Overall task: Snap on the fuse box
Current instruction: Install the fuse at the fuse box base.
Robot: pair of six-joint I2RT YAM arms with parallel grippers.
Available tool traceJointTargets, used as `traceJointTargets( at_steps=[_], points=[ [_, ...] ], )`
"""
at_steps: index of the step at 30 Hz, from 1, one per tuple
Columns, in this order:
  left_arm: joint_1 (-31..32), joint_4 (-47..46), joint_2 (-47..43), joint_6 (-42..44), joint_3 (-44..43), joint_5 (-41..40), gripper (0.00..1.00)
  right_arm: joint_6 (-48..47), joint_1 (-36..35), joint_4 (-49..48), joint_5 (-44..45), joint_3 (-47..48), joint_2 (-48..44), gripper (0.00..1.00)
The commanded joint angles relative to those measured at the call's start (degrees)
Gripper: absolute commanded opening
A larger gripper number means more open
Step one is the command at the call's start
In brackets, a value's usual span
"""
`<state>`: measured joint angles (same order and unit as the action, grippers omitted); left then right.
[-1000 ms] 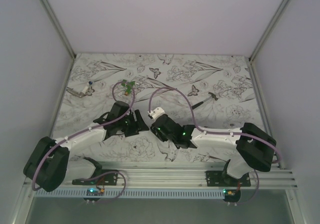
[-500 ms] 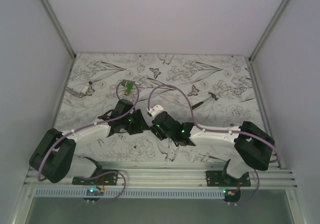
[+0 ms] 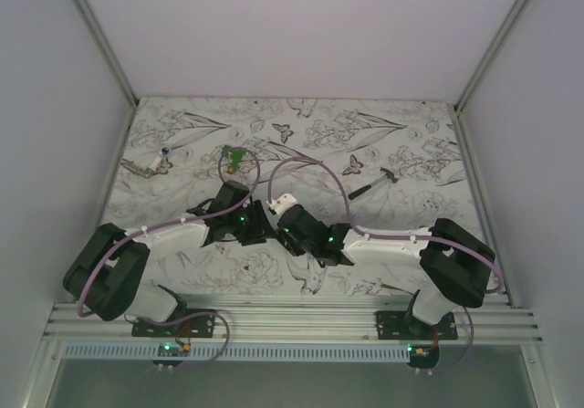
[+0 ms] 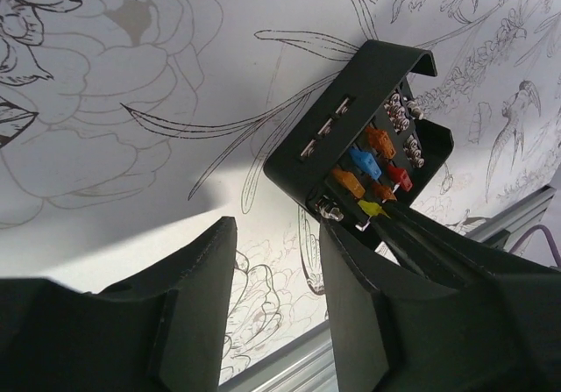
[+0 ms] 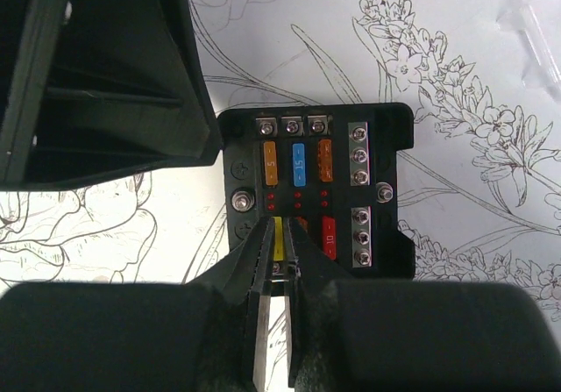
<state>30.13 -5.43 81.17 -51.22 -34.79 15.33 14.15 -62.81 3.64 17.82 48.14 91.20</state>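
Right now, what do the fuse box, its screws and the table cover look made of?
Fuse box: black moulded plastic, semi-matte, soft sheen on edges. Screws: bright metal, mirror-like glints. Table cover: probably printed paper or vinyl, smooth, white with line-drawn flowers; cannot tell which.

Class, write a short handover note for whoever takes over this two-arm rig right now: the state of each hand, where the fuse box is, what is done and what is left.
Left hand: open, empty, close beside the fuse box.
Right hand: fingers almost together around the yellow fuse, at the box edge nearest it; whether it grips is unclear.
Box: on the table between the two hands, fuses exposed, no cover on it.
Done: both hands are at the box.
Left: the snap itself; nothing looks snapped on yet.
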Motion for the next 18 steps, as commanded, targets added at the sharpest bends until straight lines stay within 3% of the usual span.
traceJointTargets(
  at_steps=[1, 18],
  points=[
    [0.6, -1.0, 0.9, -0.8, -1.3, 0.7, 0.45, 0.0, 0.4, 0.7, -0.5, 0.7, 0.9, 0.13],
    [0.9, -1.8, 1.8, -1.7, -1.2, 0.2, 0.40, 1.8, 0.4, 2.9, -1.7, -1.6, -3.0, 0.08]
  ],
)
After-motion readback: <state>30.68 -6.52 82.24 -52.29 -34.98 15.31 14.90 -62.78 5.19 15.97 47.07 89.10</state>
